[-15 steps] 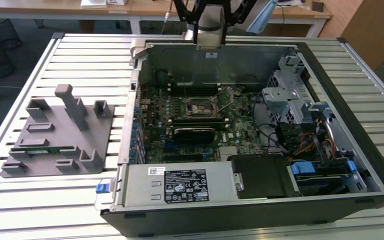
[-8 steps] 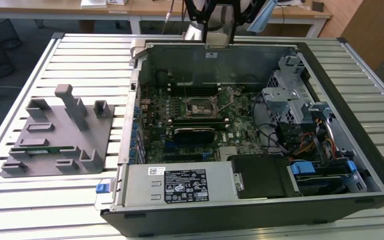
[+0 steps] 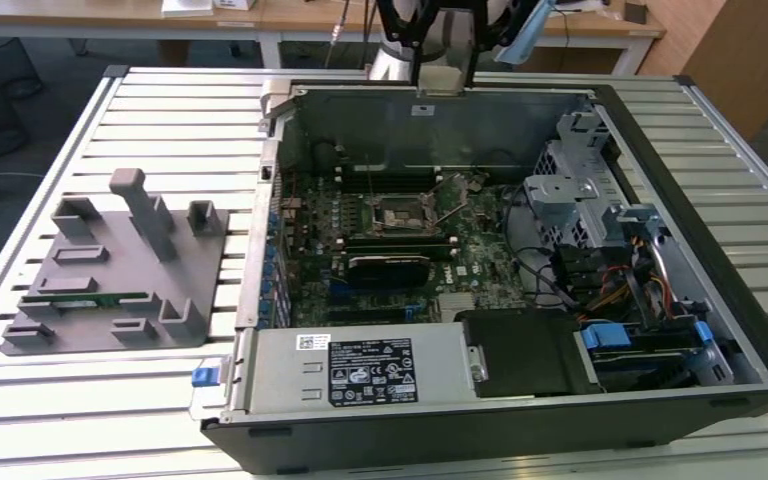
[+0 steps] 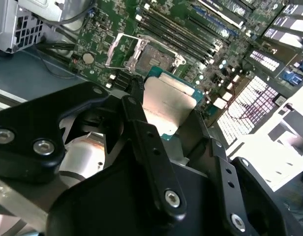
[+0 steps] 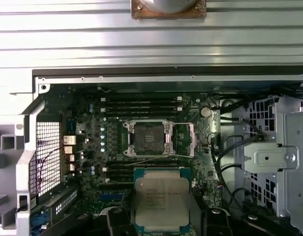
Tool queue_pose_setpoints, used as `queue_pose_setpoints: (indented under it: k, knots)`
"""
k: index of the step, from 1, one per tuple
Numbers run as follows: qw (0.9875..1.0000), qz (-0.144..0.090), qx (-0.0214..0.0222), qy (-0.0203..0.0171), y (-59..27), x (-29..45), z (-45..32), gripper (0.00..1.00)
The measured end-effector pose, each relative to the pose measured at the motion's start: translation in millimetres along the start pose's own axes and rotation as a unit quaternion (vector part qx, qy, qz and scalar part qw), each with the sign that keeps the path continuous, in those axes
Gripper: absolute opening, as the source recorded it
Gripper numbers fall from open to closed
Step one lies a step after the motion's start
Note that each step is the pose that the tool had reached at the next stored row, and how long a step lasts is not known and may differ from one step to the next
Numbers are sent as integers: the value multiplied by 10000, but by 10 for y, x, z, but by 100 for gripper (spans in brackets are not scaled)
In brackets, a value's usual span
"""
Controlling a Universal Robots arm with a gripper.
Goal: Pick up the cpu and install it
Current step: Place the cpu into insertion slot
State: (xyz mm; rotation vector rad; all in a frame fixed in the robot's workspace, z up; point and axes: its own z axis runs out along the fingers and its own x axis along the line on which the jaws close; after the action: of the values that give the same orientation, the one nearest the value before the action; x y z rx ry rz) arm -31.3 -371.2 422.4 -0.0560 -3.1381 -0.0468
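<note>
- The gripper (image 4: 167,107) has its jaws partly closed on the cpu (image 4: 172,98), a small flat square chip with a silvery metal top and a thin pale-green rim.
- You can see one black finger (image 4: 141,128) pressed against each of two opposite edges of the chip in both wrist views.
- The chip is held clear of the board, flat face towards the first wrist view (image 5: 162,201).
- It hangs over the green motherboard (image 5: 92,142) and touches nothing but the fingers.
- Locate the black square socket (image 5: 148,137) on the motherboard. In the second wrist view its metal frame (image 4: 119,49) stands swung open beside it.
- In the first wrist view the chip is near the socket, with a row of long black slots (image 5: 141,164) between them.
- In the exterior view the open grey computer case (image 3: 357,370) lies on a slatted metal table (image 3: 104,400), with the arm (image 3: 418,40) above its far wall.
- On the exterior view's left, well apart from the case, a grey moulded fixture (image 3: 104,270) carries a long thin green memory stick (image 3: 84,297).
</note>
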Motion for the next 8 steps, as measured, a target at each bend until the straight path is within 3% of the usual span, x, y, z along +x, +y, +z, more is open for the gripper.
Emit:
queue_pose_setpoints:
  k: [4,8]
  knots:
    - [9998,189,2,-6,0,-1,4,53]
    - [9989,470,16,-16,0,0,8,53]
